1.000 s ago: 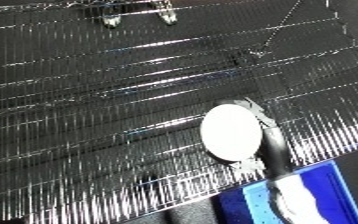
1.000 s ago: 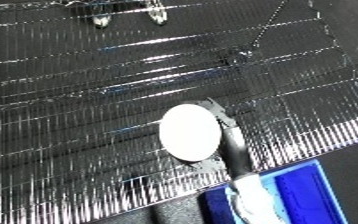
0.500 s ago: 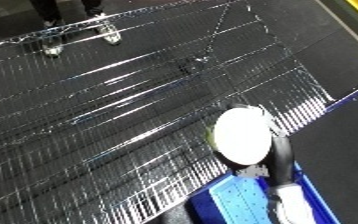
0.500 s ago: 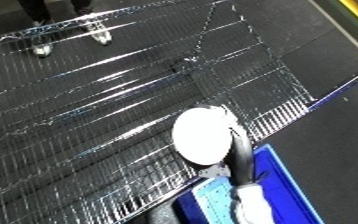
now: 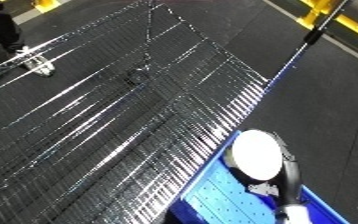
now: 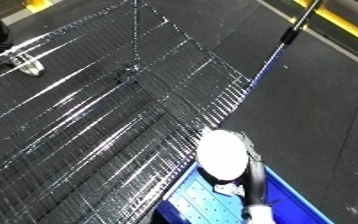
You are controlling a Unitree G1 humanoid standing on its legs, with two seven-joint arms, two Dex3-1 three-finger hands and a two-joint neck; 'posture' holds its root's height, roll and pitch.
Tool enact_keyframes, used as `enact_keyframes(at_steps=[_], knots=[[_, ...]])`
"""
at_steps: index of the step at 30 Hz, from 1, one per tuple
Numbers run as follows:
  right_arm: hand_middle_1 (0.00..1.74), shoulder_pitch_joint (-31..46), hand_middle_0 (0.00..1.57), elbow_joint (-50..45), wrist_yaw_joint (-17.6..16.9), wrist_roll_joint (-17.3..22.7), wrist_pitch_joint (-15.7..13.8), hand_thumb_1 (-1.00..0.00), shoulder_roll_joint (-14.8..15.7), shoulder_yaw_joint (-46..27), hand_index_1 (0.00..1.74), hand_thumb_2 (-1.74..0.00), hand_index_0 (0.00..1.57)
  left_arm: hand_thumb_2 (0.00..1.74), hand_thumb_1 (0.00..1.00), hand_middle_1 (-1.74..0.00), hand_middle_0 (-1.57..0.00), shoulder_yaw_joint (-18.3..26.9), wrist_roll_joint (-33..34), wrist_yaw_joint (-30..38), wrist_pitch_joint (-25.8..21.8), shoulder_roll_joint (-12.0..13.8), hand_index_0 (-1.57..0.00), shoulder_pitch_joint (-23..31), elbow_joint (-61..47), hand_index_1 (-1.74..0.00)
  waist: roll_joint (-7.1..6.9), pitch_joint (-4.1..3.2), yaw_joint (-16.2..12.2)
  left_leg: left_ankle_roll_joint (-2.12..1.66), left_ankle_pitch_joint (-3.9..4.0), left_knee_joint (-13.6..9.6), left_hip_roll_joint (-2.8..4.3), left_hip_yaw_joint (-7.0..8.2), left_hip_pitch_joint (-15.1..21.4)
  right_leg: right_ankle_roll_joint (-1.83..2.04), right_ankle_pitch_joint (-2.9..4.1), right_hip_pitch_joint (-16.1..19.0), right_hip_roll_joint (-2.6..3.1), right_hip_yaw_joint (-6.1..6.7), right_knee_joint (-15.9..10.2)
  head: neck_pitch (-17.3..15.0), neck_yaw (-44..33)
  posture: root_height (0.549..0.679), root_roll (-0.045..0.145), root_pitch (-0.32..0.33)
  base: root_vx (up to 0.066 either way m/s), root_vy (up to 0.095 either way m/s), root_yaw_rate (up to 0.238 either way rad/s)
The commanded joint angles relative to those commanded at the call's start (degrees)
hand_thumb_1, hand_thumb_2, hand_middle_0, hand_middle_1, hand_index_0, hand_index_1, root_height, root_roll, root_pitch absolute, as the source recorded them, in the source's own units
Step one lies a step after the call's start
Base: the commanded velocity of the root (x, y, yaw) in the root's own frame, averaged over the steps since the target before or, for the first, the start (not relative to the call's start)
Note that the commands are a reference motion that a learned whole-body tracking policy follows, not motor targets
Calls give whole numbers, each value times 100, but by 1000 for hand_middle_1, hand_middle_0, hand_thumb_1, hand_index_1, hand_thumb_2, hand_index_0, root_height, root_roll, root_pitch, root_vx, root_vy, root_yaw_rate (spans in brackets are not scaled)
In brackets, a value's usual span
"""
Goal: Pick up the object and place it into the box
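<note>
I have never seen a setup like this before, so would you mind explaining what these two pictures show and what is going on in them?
Both pictures come from the same moment: they are the left and right eyes of one camera on the head of a humanoid robot, looking down. The large shiny grid filling most of the view is a wire mesh surface. At the bottom is a blue bin with a dotted floor. Rising from the lower edge is the robot's right arm, ending in a black hand. It holds a white oval object above the bin's near corner; whether the fingers curl round it cannot be told, since the object hides most of the hand. The left hand does not appear. The job is to put the object into the bin, and it has not yet been let go.
</note>
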Motion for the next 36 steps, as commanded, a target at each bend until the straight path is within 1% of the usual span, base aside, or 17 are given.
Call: enact_keyframes(at_steps=[3,6,10,13,18,24,27,30,33,36], knots=[[1044,52,942,387,121,251,-165,-600,-89,-85,1044,-1044,942,1740,1000,-1740,-1570,-99,-67,8,-117,-40,-1570,-49,77,-1740,91,48,-97,-15,37,-84,-25,36,52,5,4,-12,0,41,-54,26,85,647,100,-51,-7,83,-112],[1044,37,942,770,216,459,-295,-600,-200,-120,1044,-1044,942,1740,1000,-1740,-1570,-198,-118,40,-211,-69,-1570,-125,141,-1740,158,86,-148,-24,56,-125,-55,47,72,-5,4,-20,5,66,-94,14,137,648,105,-47,-17,57,-70],[696,9,628,1191,317,771,-441,-400,-267,-95,696,-696,628,1740,1000,-1740,-1570,-314,-168,102,-297,-96,-1570,-216,203,-1740,214,114,-170,-31,70,-121,-88,28,70,-30,-10,-23,5,72,-97,-49,226,649,110,-45,-12,29,-5],[435,5,393,1456,448,990,-515,-250,-271,-73,435,-435,393,1740,1000,-1740,-1570,-362,-188,126,-308,-99,-1570,-266,238,-1740,227,113,-157,-29,78,-128,-109,-2,75,-38,-18,-11,-1,53,-99,-75,261,649,112,-45,1,-5,47],[0,-1,0,1776,531,1160,-529,0,-273,-41,0,0,0,1740,1000,-1740,-1570,-409,-199,147,-313,-101,-1570,-309,273,-1740,231,99,-128,-31,104,-136,-139,-56,77,-56,-32,-1,-6,27,-86,-128,306,649,114,-45,7,-5,57],[0,1,0,2049,619,1296,-530,0,-277,-79,0,0,0,1740,1000,-1740,-1570,-416,-238,115,-272,-73,-1570,-302,282,-1740,225,74,-73,-41,135,-144,-166,-108,75,-70,-46,26,-15,-14,-78,-207,304,650,116,-45,24,-8,64],[0,19,0,2039,655,1330,-507,0,-250,-83,0,0,0,1740,1000,-1740,-1570,-421,-260,126,-226,-57,-1570,-291,243,-1740,213,78,-55,-39,146,-137,-179,-133,72,-82,-54,28,-5,-26,-54,-264,270,650,116,-46,18,-10,53],[0,62,0,1952,823,1324,-473,0,-209,-52,0,0,0,1740,1000,-1740,-1570,-423,-275,138,-197,-48,-1570,-272,223,-1740,188,91,-48,-37,160,-122,-186,-151,71,-94,-59,42,6,-34,-43,-365,170,650,115,-48,27,-7,35],[0,121,0,1777,1024,1173,-505,0,-175,20,0,0,0,1740,1000,-1740,-1570,-422,-279,151,-206,-59,-1570,-239,215,-1740,152,104,-44,-40,177,-103,-186,-167,67,-103,-61,55,19,-39,-39,-514,-62,650,115,-51,32,-1,24],[0,180,0,1378,1107,791,-535,0,-122,140,0,0,0,1740,1000,-1740,-1570,-399,-266,197,-194,-89,-1570,-180,152,-1740,102,108,-30,-35,181,-106,-186,-182,74,-115,-67,80,34,-35,-44,-652,-416,650,115,-55,36,3,13]])
